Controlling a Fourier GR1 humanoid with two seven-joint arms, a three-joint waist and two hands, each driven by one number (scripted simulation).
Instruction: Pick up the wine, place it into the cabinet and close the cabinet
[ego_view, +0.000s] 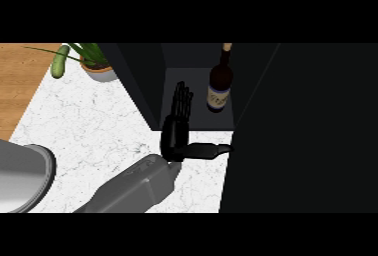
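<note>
The wine bottle (218, 82), dark with a pale label and a tan top, stands upright inside the dark cabinet (193, 80) at the upper middle. My left hand (176, 131) is open just left of the bottle and a little nearer to me, apart from it. Its fingers (181, 100) point straight into the cabinet's opening. The thumb (210, 149) sticks out to the right, and its tip reaches the edge of the wide dark panel (303, 130) on the right. The right hand does not show.
A potted plant (94, 65) and a green cucumber (60, 62) lie at the back left, by the wooden surface (22, 75). A large grey rounded thing (22, 177) sits at the left edge. White marble counter (88, 125) spreads left of my forearm.
</note>
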